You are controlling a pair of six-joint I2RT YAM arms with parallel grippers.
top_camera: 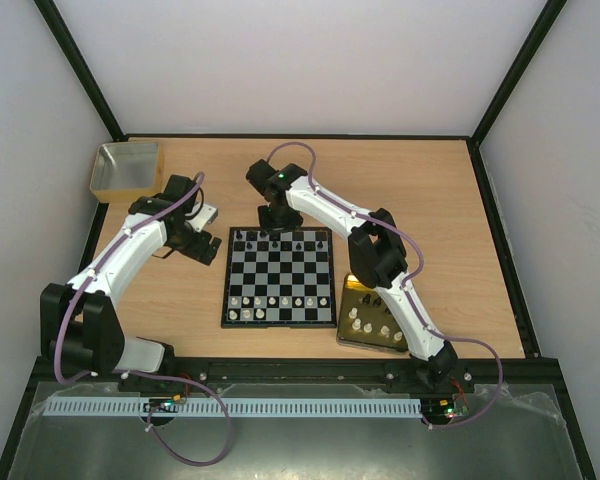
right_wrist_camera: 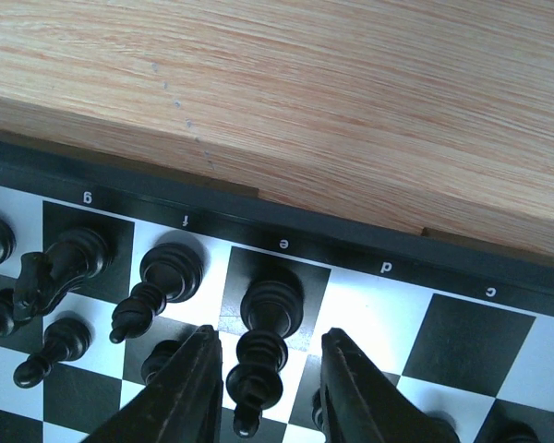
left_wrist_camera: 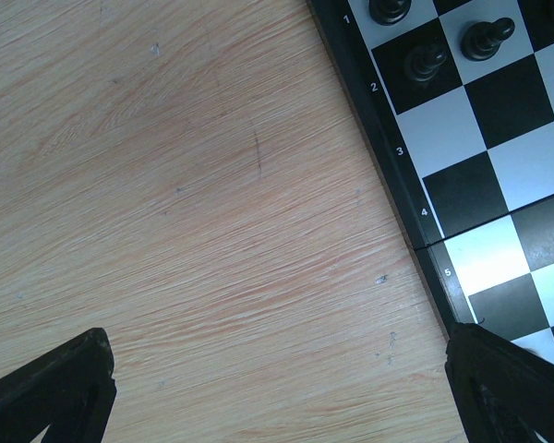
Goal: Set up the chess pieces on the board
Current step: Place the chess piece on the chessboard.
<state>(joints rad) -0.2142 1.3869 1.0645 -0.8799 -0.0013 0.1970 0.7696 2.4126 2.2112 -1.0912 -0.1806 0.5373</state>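
The board [top_camera: 280, 272] lies at the table's middle, with black chess pieces [top_camera: 298, 241] along its far rows and white ones [top_camera: 285, 301] along the near rows. My right gripper [top_camera: 277, 222] hangs over the far edge. In the right wrist view the board [right_wrist_camera: 462, 341] shows, and the right gripper [right_wrist_camera: 268, 337] stands open, its fingers either side of a tall black piece [right_wrist_camera: 271, 305] that stands upright on square e, with a gap on each side. My left gripper [top_camera: 202, 232] is open over bare wood left of the board [left_wrist_camera: 499, 157], the left gripper [left_wrist_camera: 277, 334] holding nothing.
A shiny gold tray [top_camera: 352, 290] with several white pieces [top_camera: 365, 322] lies right of the board's near corner. A yellowish square box [top_camera: 127, 168] sits at the far left corner. Black frame posts and white walls surround the table.
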